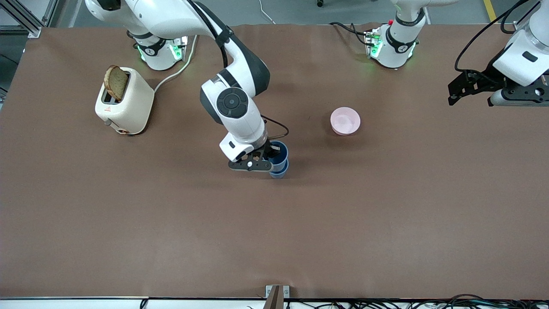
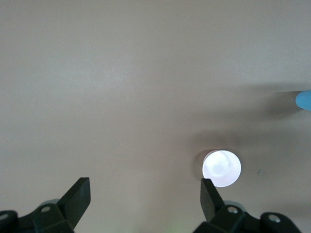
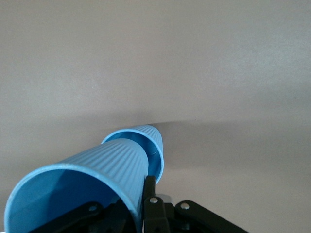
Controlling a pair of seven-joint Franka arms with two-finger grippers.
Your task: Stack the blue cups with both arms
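My right gripper [image 1: 269,158] is shut on the rim wall of a blue cup [image 1: 279,153], with one finger [image 3: 149,193] outside the wall. This ribbed cup [image 3: 82,187] is tilted, and its base sits inside the mouth of the second blue cup [image 1: 279,172], which stands on the table near the middle [image 3: 154,143]. My left gripper [image 1: 454,93] is open and empty, raised over the left arm's end of the table. In its wrist view the gripper [image 2: 144,200] shows only bare table between its fingers, and an edge of a blue cup [image 2: 304,100] shows far off.
A pale pink bowl [image 1: 345,121] sits between the cups and the left arm's base; it also shows in the left wrist view [image 2: 221,168]. A cream toaster [image 1: 124,103] holding a slice of bread [image 1: 116,82] stands near the right arm's base, its cord trailing toward that base.
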